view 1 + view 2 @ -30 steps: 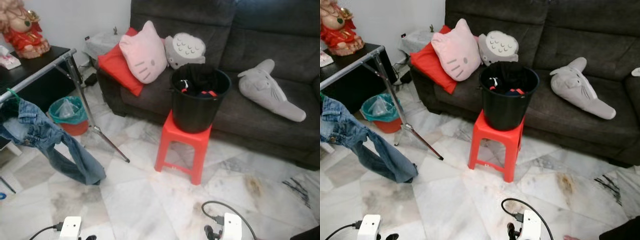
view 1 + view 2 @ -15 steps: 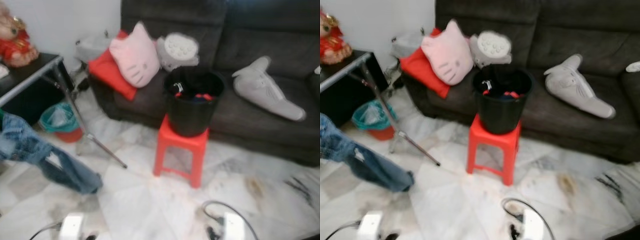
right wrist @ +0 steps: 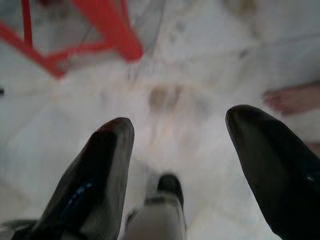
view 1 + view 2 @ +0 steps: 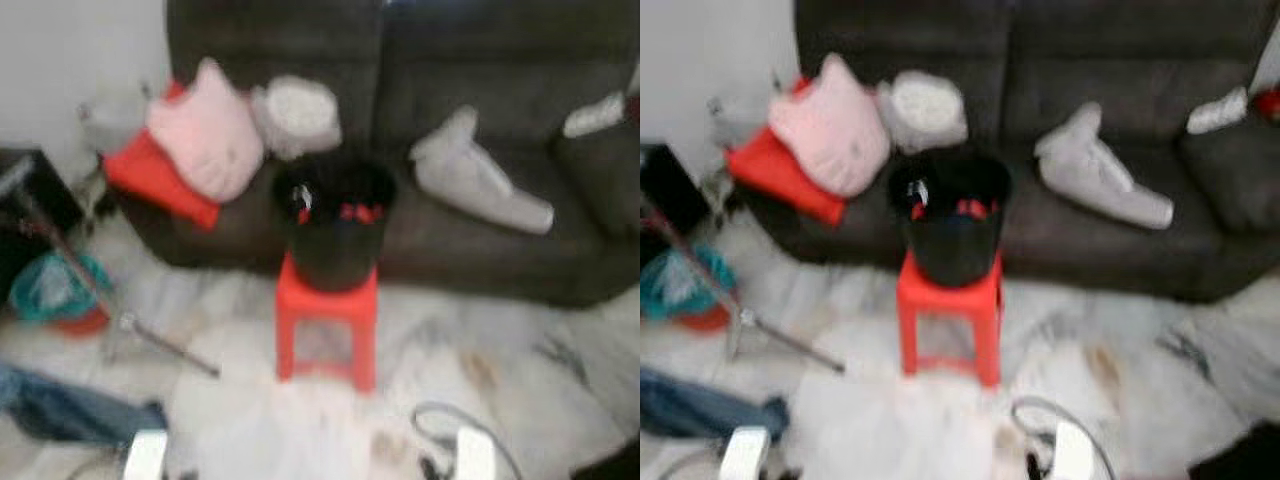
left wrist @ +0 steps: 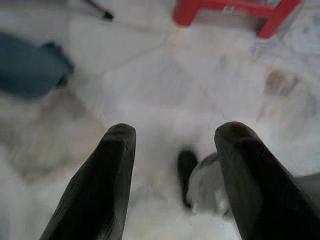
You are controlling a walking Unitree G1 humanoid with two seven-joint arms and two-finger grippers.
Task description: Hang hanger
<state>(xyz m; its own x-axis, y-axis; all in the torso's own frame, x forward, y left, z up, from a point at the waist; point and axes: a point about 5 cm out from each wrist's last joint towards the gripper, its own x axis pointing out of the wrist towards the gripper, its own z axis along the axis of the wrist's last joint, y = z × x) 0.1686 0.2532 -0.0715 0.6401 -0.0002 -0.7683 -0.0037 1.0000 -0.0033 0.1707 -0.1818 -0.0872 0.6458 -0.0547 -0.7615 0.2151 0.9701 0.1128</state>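
A black bucket (image 4: 335, 235) stands on a red stool (image 4: 326, 325) in the middle of the scene, just in front of a dark sofa (image 4: 480, 150). Red and white bits poke out at the bucket's rim; the blur keeps me from telling whether they are hangers. On the sofa lie a pink cat-face cushion (image 4: 205, 145) over a red cushion (image 4: 150, 180), a grey round plush (image 4: 295, 115) and a long grey plush (image 4: 480, 185). At far left stand a metal rack leg (image 4: 90, 300) and a teal bin (image 4: 50, 290); jeans (image 4: 70, 415) hang above the marble floor (image 4: 520, 360) near left. The left tool (image 5: 172, 145) hangs over the floor, fingers apart and empty. The right tool (image 3: 177, 145) is likewise spread and empty, near a person's bare foot (image 3: 295, 97)
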